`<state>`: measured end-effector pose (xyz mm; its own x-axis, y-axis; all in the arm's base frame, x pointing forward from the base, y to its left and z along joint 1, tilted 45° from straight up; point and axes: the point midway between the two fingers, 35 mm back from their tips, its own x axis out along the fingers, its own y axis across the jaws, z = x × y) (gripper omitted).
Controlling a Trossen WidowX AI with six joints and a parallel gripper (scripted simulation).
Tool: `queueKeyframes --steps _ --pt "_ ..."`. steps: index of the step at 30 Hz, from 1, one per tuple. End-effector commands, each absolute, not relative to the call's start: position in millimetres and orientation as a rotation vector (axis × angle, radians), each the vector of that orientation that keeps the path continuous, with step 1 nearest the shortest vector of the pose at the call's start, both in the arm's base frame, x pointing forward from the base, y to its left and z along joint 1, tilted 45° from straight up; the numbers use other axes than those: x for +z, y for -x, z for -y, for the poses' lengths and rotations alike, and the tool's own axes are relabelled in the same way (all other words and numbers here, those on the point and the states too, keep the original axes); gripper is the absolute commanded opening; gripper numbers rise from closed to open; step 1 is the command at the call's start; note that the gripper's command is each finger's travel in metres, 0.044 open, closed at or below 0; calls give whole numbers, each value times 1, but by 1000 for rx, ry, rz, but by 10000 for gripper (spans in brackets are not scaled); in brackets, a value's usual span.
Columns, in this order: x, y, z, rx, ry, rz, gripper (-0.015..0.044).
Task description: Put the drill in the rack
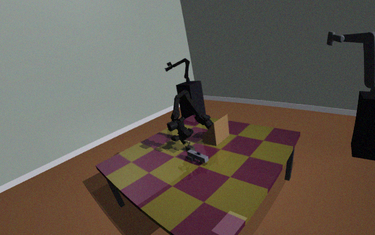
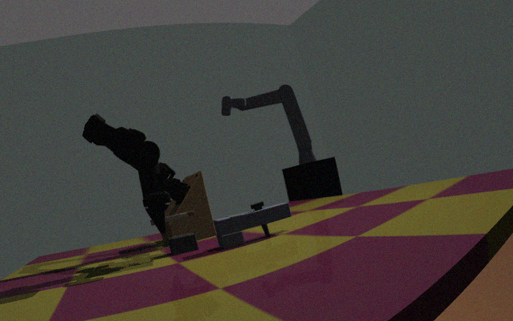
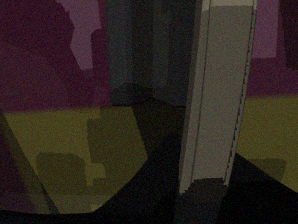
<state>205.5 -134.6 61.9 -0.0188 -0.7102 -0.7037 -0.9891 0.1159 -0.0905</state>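
Hand (image 1: 184, 142) (image 2: 163, 232) (image 3: 186, 143) pointing down over the bench (image 1: 201, 184) (image 2: 320, 263) (image 3: 40, 132), nearly closed, with a pale, slim bar (image 2: 180, 216) (image 3: 220, 90) gripped between its fingers. Whether that bar is the drill, I cannot tell. In the exterior view it sits level or nearly so, above a small dark grey block (image 2: 184, 243). Just beside that block, a long grey beam (image 1: 200, 156) (image 2: 252, 219) stands raised on supports, carrying a small black knob (image 1: 198, 153) (image 2: 256, 206) on top; whether the knob is the key is unclear. A tan wooden piece (image 1: 222, 130) (image 2: 201, 212) stands upright near the arm. Two other arms (image 1: 369, 61) (image 2: 293, 120) (image 1: 187, 68) stand beyond the bench on dark pedestals. The wrist view is dim, its lower part mostly black.
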Motion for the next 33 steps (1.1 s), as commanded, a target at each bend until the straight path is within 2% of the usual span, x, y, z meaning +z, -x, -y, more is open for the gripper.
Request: queueKeyframes --steps 1,33 --pt "63 -198 135 588 1657 -1786 0" --pt "41 -188 162 588 1658 -1788 0"
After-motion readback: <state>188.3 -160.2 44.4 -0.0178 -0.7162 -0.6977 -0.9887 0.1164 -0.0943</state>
